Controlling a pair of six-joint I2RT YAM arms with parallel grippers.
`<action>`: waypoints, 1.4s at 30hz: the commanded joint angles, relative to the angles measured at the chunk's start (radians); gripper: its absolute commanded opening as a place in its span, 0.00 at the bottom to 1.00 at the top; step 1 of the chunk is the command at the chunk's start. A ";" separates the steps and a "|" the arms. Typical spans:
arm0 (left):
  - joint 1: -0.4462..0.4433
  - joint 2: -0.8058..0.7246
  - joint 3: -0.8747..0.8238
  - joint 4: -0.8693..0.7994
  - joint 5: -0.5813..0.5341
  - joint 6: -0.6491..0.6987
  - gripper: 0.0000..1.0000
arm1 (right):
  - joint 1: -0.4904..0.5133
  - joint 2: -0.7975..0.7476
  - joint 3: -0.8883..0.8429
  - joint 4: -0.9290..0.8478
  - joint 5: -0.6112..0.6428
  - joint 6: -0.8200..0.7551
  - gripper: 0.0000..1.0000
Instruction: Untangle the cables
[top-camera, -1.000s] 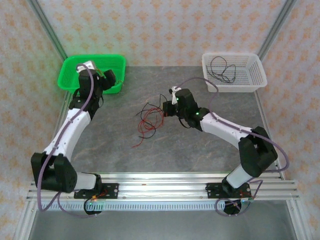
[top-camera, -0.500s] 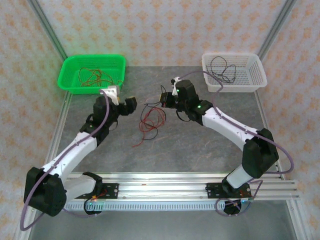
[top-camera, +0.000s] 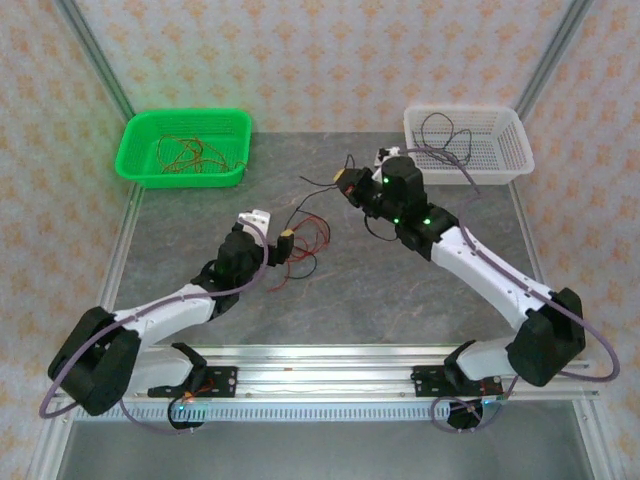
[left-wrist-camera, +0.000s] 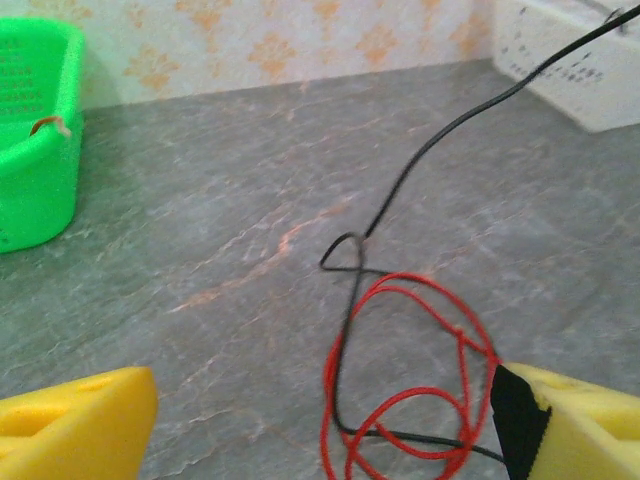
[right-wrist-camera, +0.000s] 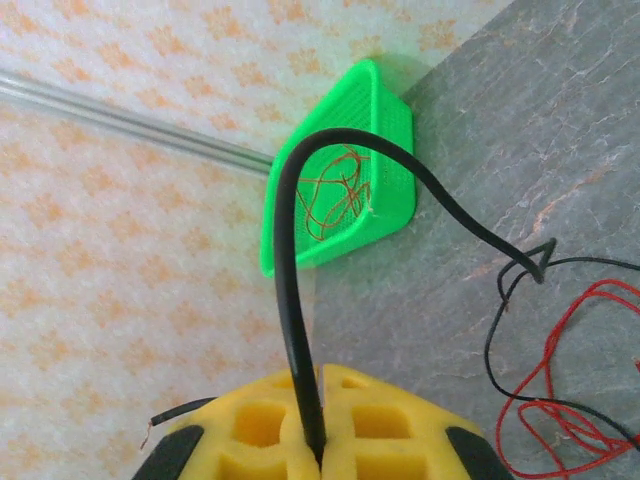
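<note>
A tangle of thin red and black cables (top-camera: 306, 243) lies mid-table. My left gripper (top-camera: 281, 248) hovers low just left of it, open. In the left wrist view its yellow fingers (left-wrist-camera: 78, 425) stand wide apart around the red loops (left-wrist-camera: 420, 400), with nothing held, and a black strand (left-wrist-camera: 425, 165) rises away to the upper right. My right gripper (top-camera: 348, 180) is raised behind the tangle, shut on that black cable (right-wrist-camera: 287, 260), which arcs out from between its closed pads (right-wrist-camera: 380, 415) down to the red wires (right-wrist-camera: 560, 395).
A green basket (top-camera: 140, 168) at the back left holds red wires (top-camera: 185, 152); the basket (right-wrist-camera: 385, 205) also shows in the right wrist view. A white basket (top-camera: 500, 165) at the back right holds black wires (top-camera: 445, 135). An aluminium rail (top-camera: 330, 370) runs along the near edge.
My left arm swung from the green basket down to the tangle, jaws staying open. My right gripper moved straight up, drawing the black cable up out of the pile.
</note>
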 joint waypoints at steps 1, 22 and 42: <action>-0.005 0.039 0.024 0.086 -0.076 0.011 0.88 | -0.025 -0.059 -0.029 0.050 0.045 0.098 0.00; -0.005 -0.048 0.003 0.051 -0.044 -0.015 0.88 | -0.310 -0.183 0.225 -0.152 0.115 -0.051 0.00; -0.004 -0.246 0.039 -0.094 0.023 -0.149 0.99 | -0.753 0.350 0.667 -0.355 -0.109 -0.366 0.00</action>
